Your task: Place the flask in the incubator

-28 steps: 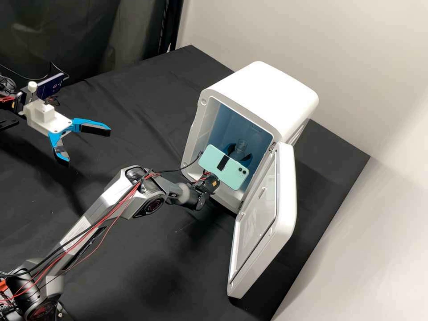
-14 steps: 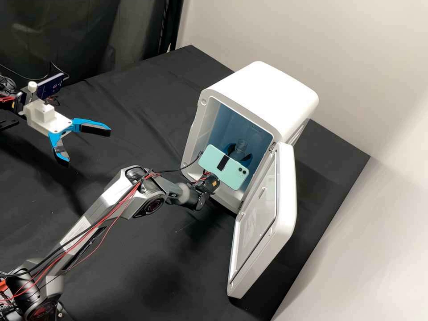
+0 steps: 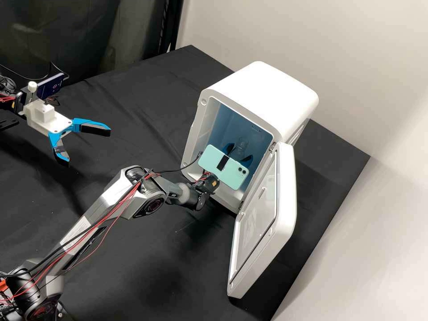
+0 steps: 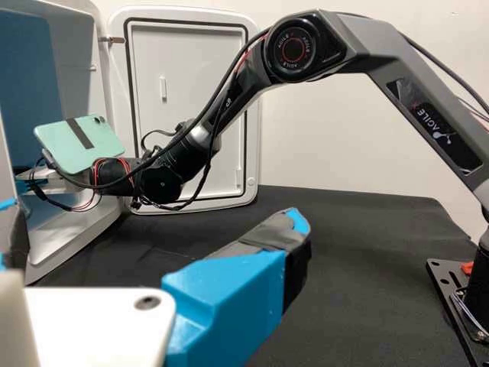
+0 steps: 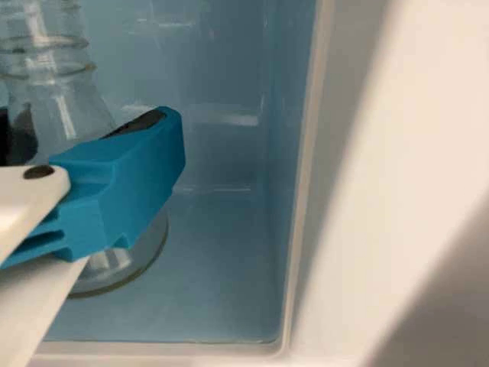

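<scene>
Your right gripper [image 3: 240,152] sat inside the incubator [image 3: 267,93], fingers spread either side of the flask [image 5: 57,99] standing on its floor. Your left gripper [image 3: 88,147] hung spread above the bench [image 3: 147,102].

Clear, smooth glass for flask [image 5: 53,84]. Glossy white plastic on incubator [image 3: 267,89], smooth blue lining inside. Matt black cloth over bench [image 3: 147,102]. Matt blue plastic fingers [image 4: 229,298].
</scene>
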Available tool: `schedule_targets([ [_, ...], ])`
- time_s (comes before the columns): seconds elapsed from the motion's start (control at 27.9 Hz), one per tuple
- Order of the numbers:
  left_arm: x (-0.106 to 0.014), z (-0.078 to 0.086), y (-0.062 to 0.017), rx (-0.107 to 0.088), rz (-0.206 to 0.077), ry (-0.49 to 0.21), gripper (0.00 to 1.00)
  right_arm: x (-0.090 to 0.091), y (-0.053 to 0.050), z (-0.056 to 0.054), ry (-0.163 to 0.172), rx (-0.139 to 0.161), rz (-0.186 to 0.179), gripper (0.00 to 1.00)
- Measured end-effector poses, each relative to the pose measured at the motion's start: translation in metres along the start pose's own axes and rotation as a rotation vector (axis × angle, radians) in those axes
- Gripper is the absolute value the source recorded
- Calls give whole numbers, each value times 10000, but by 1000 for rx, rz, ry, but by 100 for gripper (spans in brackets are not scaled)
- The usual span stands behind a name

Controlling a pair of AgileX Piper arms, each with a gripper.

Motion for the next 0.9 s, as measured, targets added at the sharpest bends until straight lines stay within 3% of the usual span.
schedule_targets([
  [0.68,0,0,0,0,0,0,100,-21,-39,16,-3,-7,-18,100],
  [0.9,-11,11,31,3,14,-4,100,-24,-43,20,-4,-7,-20,100],
])
